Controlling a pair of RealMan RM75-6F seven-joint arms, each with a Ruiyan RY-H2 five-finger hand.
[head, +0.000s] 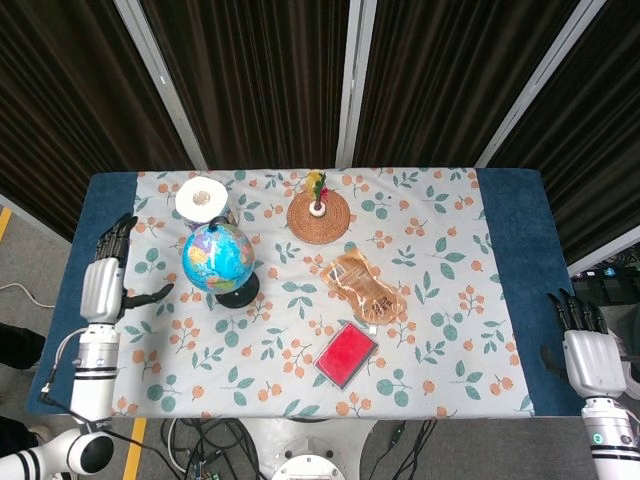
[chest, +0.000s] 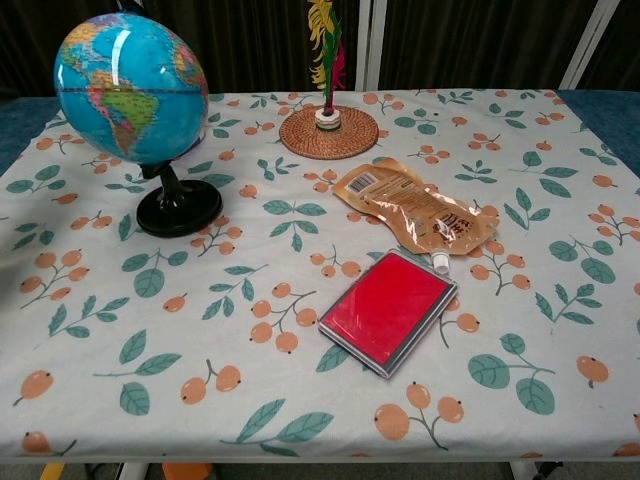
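Presently the left robot hand (head: 103, 285) hangs spread and empty beside the globe (head: 217, 258), which stands upright near the worktop's (head: 505, 250) left end. Any grip should probably cup the sphere gently. The right robot hand (head: 583, 352) idles, fingers apart.

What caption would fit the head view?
Globe stands on the flowered tablecloth, with the left hand open beside it.
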